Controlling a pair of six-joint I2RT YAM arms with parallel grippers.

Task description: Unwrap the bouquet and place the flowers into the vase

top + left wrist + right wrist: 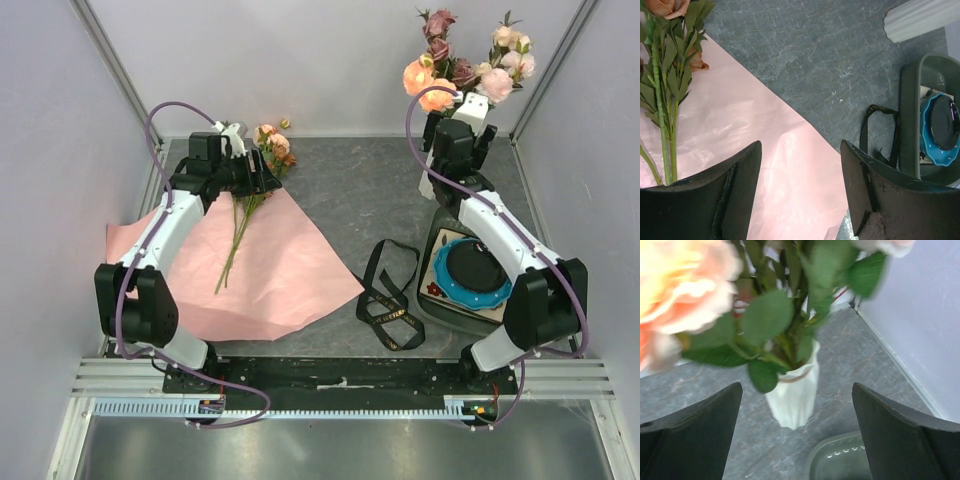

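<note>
At the far right, in the small white ribbed ceramic vase: most of the artificial pink, cream, peach and mauve roses, heads up, leafy green stems running down into the narrow neck. For the right gripper: spread wide, released, facing the vase, nothing between the fingers. For the left gripper: likewise spread and empty, poised over the flat pink wrapping paper at the near left. On that paper, just beside the left fingers: a last spray of peach and pink roses, lying flat, long axis running near to far, heads toward the far edge, cut ends toward the near side. Between the arms, on the grey stone-look table: the loose black ribbon. Likely trouble from here: pinching the paper along with the thin stems and dragging the sheet; gripping too close to the heads, leaving the stems dangling askew and hard to thread; tipping the light, top-heavy vase while pushing more stems into an already crowded neck; brushing the standing blooms with the right gripper.
</note>
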